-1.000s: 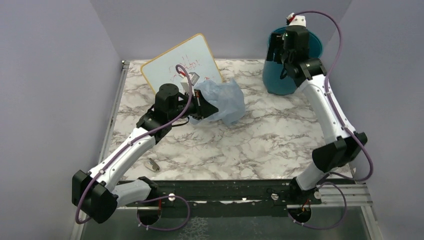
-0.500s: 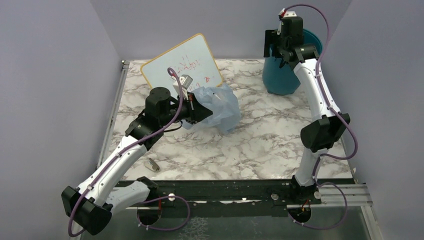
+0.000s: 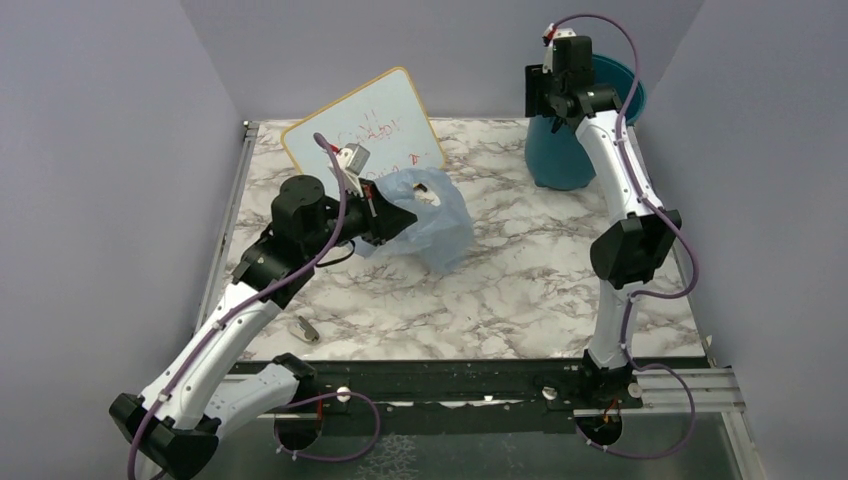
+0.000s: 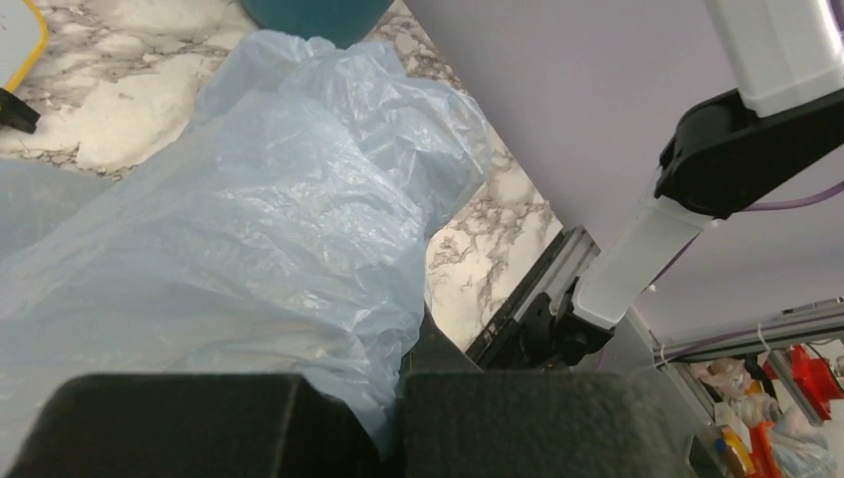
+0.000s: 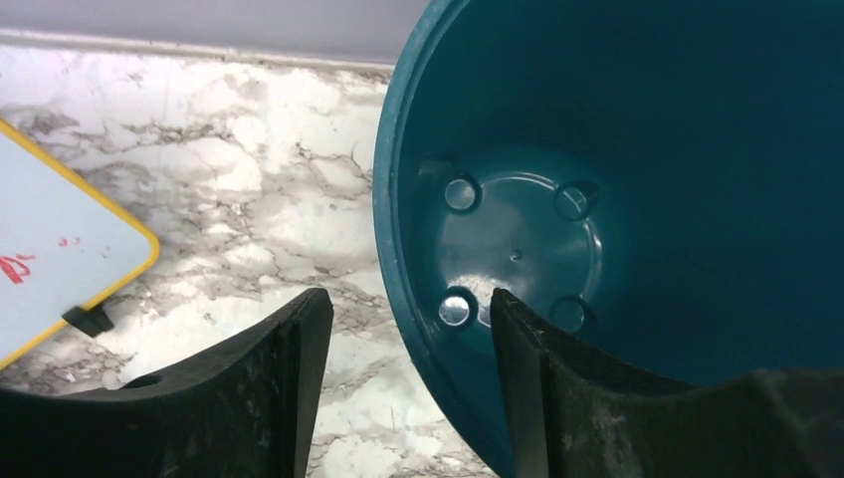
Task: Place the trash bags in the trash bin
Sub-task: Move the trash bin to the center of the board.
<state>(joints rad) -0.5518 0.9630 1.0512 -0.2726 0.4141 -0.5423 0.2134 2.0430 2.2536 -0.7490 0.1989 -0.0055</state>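
The pale-blue trash bag (image 3: 437,222) hangs crumpled from my left gripper (image 3: 388,216), which is shut on one edge of it and holds it above the middle of the marble table. In the left wrist view the bag (image 4: 269,219) covers much of the frame, pinched between the pads (image 4: 398,418). The teal trash bin (image 3: 572,152) stands upright at the far right corner. My right gripper (image 3: 548,100) hovers over the bin's left rim, open and empty. In the right wrist view its fingers (image 5: 408,329) straddle the rim, and the bin's inside (image 5: 607,199) holds nothing.
A whiteboard (image 3: 365,135) with a yellow edge and red writing lies tilted at the far left, behind the bag; it also shows in the right wrist view (image 5: 50,259). A small metal object (image 3: 305,328) lies near the left front. Lilac walls close in on three sides.
My left gripper has lifted the bag and drawn it slightly left. My right arm has lowered its gripper over the bin's left rim.
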